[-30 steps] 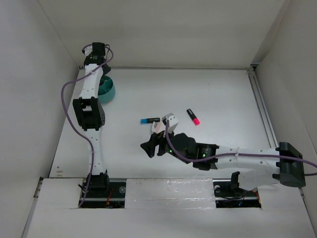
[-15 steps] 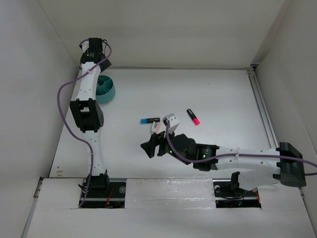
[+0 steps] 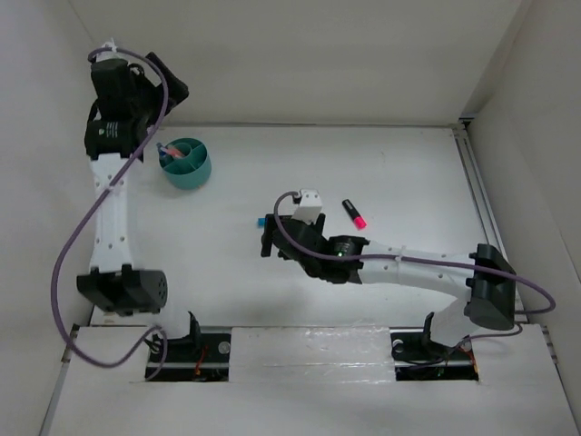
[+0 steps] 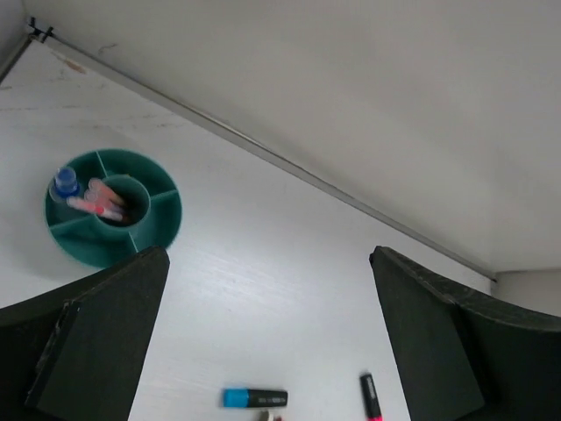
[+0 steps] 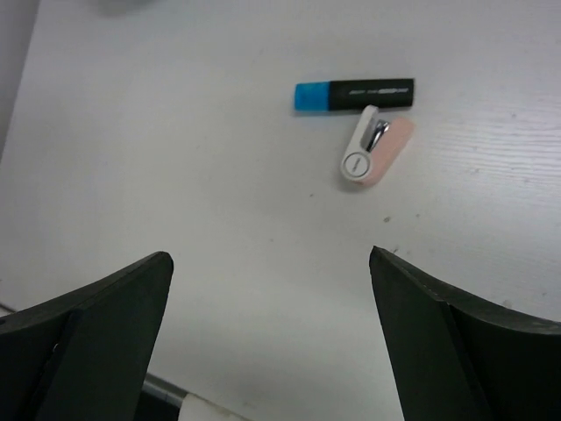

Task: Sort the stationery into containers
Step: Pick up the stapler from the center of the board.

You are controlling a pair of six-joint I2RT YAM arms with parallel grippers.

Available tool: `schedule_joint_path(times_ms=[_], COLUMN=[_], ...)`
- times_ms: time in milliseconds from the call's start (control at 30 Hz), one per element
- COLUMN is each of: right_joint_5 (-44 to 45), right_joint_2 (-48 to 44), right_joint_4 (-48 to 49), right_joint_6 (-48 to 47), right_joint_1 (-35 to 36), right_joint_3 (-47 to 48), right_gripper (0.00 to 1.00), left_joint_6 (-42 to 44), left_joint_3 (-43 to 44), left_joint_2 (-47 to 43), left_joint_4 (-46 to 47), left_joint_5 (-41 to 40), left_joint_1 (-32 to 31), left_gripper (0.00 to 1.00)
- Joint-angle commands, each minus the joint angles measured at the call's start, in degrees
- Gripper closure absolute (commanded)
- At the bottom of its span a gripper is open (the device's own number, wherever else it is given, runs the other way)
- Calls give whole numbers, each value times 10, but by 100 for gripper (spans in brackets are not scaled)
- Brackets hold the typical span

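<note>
Mini stapler and blue-ended marker (image 5: 353, 94) ahead of spread right fingers (image 5: 96, 342), untouched.

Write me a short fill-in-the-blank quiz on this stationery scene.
On the table, the teal tub stands toward the far ____ corner.
The marker beside the pink-white mini stapler has a ____ end.
The blue-capped bottle sits ____ the tub.
The left gripper and right gripper are both ____.
Missing: left; blue; inside; open.
</note>
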Motion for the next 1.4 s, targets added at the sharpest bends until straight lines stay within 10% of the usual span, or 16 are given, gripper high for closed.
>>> schedule_joint_path(times_ms=[0,300,600,733,1000,1367], right_joint_5=[7,-149,-254,-367,-45,-61], right_joint_2=[3,-11,-40,-46,38,215], right_joint_4=[-94,-90,-35,32,-34,-105], right_joint_6=[37,-95,-196,-214,-1,82], right_joint_1=[-42,-260,-443,-420,-225,-169], right_joint_3=[49,15,-30,-69,-10,153], right_gripper=[0,4,4,1,1,7], left_joint_6=[-3,-7,12,12,12,18], left_joint_3=[-144,-567,-653,-652,-652,-652], left_joint_2=[-128,-442,-541,-518,-505,-500], left_joint_4=[78,150,132,131,131,131], left_joint_5=[54,-11,-72,-52,-28,-11], left_joint_1=[-2,-2,-26,-26,-26,-26], left_gripper=[0,0,0,0,0,0])
